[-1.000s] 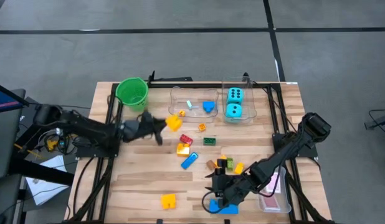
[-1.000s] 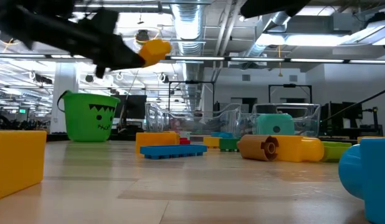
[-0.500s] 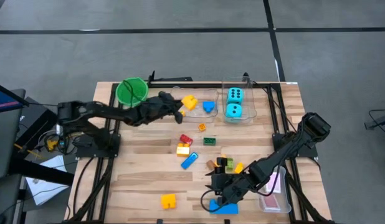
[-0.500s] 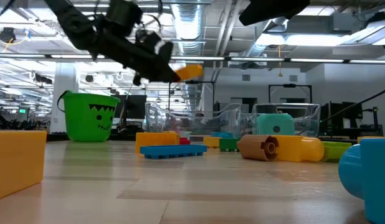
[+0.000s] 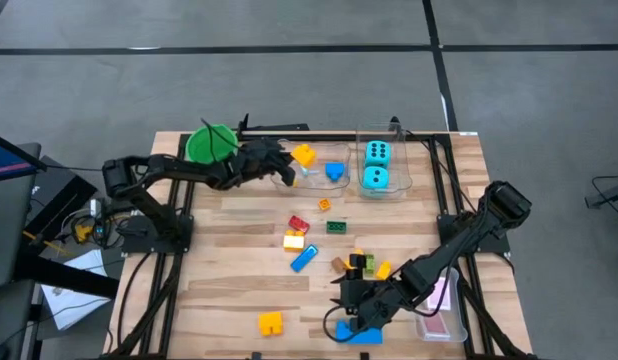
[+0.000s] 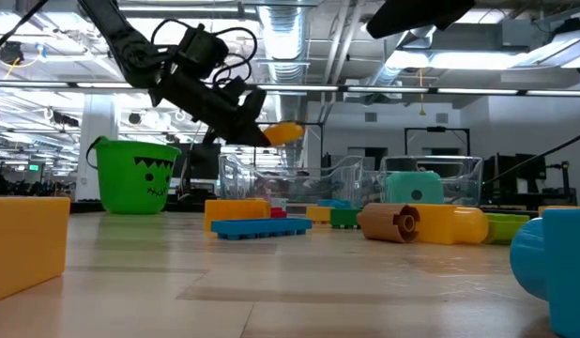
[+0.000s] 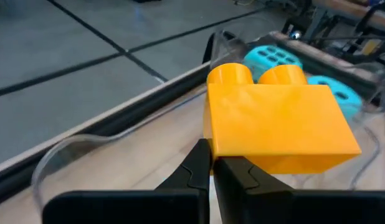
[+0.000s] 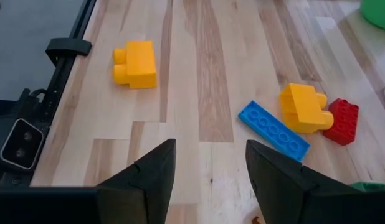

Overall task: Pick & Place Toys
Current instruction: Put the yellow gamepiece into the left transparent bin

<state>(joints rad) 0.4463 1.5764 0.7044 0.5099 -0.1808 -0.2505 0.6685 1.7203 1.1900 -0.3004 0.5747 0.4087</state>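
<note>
The left pincer [image 5: 287,165] reaches over the far side of the wooden tabletop [image 5: 229,280], its fingers pinched together on a yellow block [image 5: 304,157] held in the air above the rim of a clear plastic tub [image 5: 289,180]. In the left wrist view the block's two round studs point away from the fingers [image 7: 199,169], which grip its near edge. Just behind the arm stands a green bucket [image 5: 211,143]. Inside the tub lie a blue piece [image 5: 335,172] and a small pale green one [image 5: 303,168]; a second clear tub [image 5: 394,185] beside it holds two cyan dice [image 5: 377,165].

The right pincer [image 5: 351,305] hangs well above the near edge of the tabletop, jaws apart and empty in its wrist view, with a blue piece [image 5: 364,335] lying below it. A flat tray [image 5: 459,330] with pink-and-white cards [image 5: 439,295] sits beside that arm.

Loose toys are scattered across the middle: a red block [image 5: 298,225], a small green block [image 5: 336,226], a yellow block next to a long blue plate [image 5: 303,259], a cluster of brown, green and yellow pieces [image 5: 361,264], and another yellow block [image 5: 270,322] alone near the front edge.
</note>
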